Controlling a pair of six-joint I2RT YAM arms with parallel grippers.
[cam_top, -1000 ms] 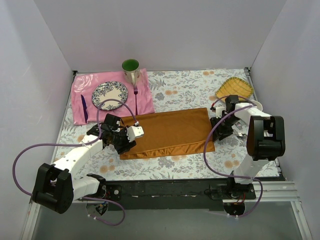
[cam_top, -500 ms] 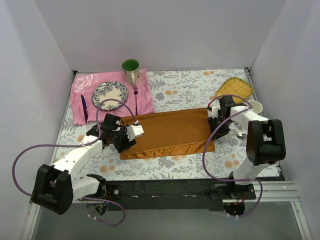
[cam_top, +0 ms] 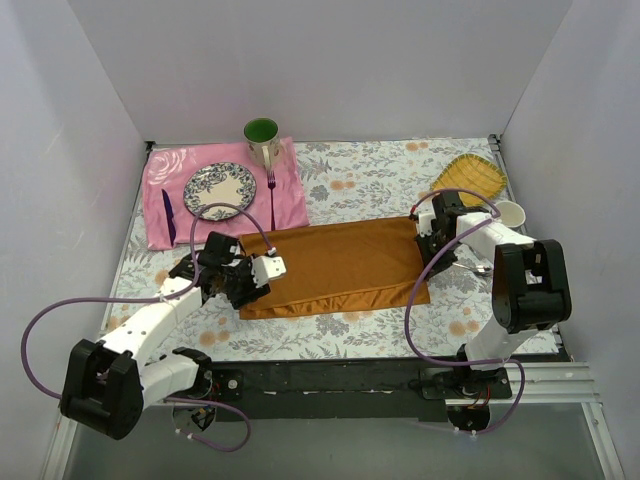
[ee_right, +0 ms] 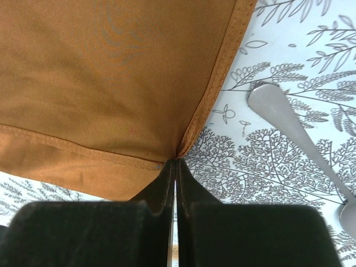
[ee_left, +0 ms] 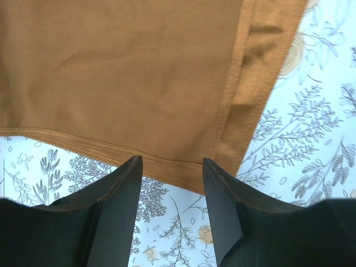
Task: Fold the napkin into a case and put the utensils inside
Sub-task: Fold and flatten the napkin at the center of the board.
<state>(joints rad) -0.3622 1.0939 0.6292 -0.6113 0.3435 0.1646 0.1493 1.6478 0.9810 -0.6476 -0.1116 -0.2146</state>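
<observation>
The napkin (cam_top: 340, 262) is lying folded flat on the flowered table cover (cam_top: 380, 170). The right gripper (ee_right: 176, 162) is pinching fully closed on the napkin's right-end corner (right at the hem). The left gripper (ee_left: 171, 167) is standing about half open at the napkin's left-end hem, gripping nothing, and the spoon (ee_right: 289, 125) is lying just off the napkin's right edge.

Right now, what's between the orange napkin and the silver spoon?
Only bare flowery tablecloth. The right wrist view shows it, between the napkin edge and the spoon, with nothing else lying in that gap.
</observation>
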